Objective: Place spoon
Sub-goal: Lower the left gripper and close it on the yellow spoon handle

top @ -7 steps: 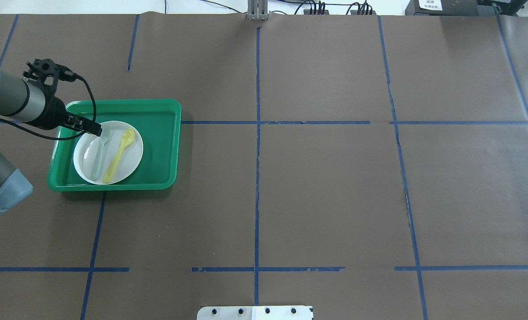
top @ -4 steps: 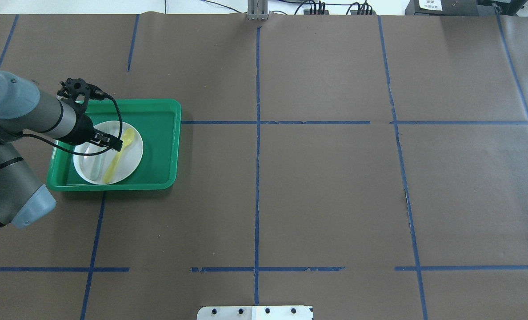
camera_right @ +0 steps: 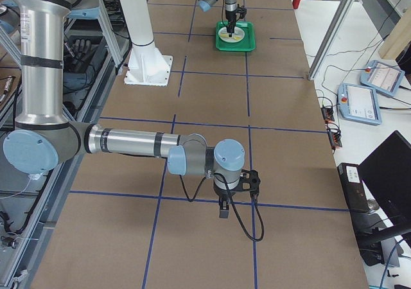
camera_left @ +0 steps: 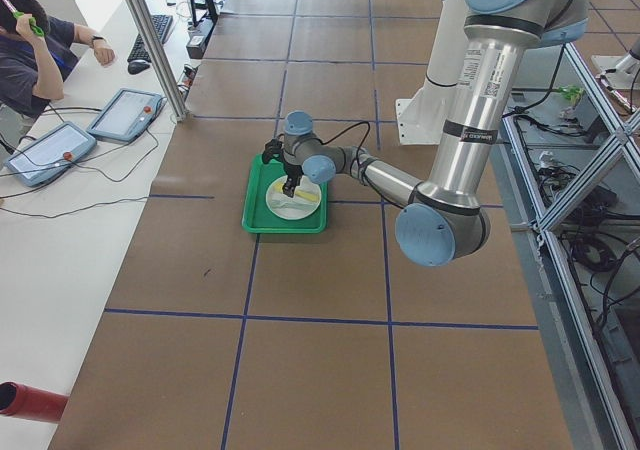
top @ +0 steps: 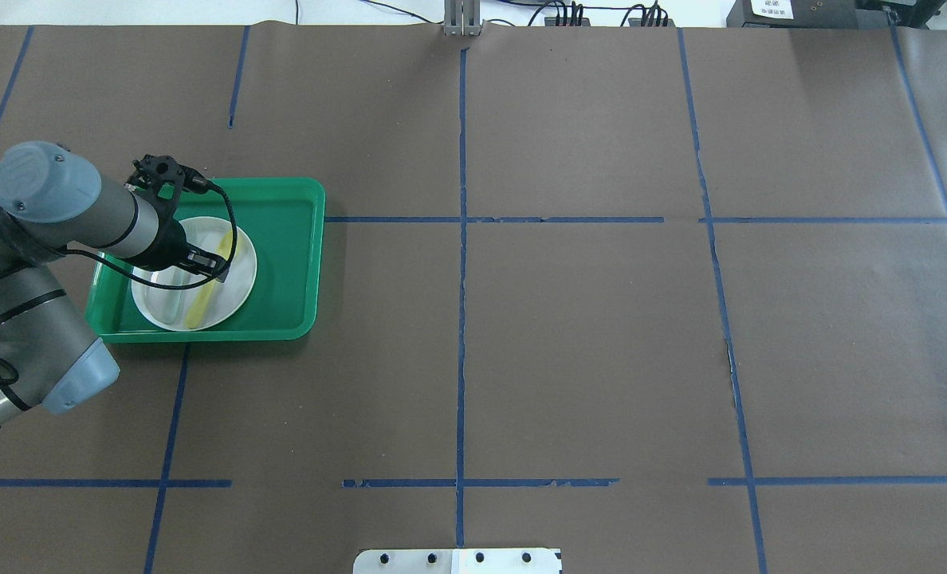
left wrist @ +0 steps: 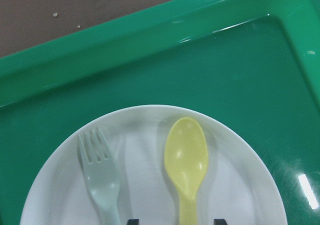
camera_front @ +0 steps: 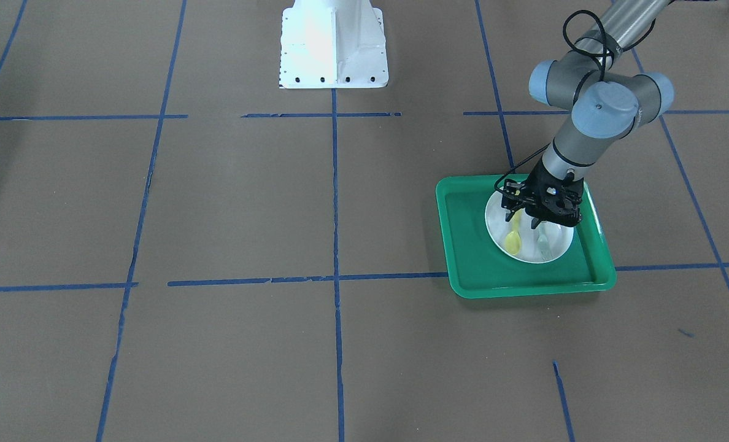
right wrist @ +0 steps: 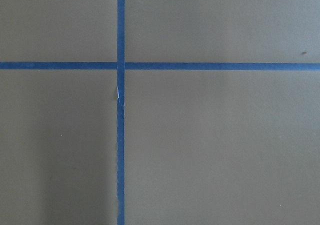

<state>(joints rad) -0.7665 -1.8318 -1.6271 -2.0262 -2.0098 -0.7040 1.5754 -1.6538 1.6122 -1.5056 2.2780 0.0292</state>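
Note:
The pale-yellow spoon [left wrist: 186,155] lies on a white plate [left wrist: 240,185], bowl toward the far tray rim. A grey-green fork [left wrist: 102,180] lies beside it. The plate sits in a green tray [top: 282,239] at the table's left. My left gripper [camera_front: 526,222] is open and hovers low over the plate. In the left wrist view its fingertips [left wrist: 218,221] stand on either side of the spoon's handle. The overhead view shows the spoon [top: 201,304] partly under the gripper [top: 214,267]. My right gripper [camera_right: 223,209] shows only in the exterior right view, above bare table, and I cannot tell its state.
Brown paper with blue tape lines [top: 461,239] covers the table. The white robot base [camera_front: 332,46] stands at the table's near edge. An operator [camera_left: 35,55] sits beyond the far side with tablets [camera_left: 125,115].
My left arm has swung right and down, from over the fork's side of the plate to over the spoon. The spoon and fork have not moved.

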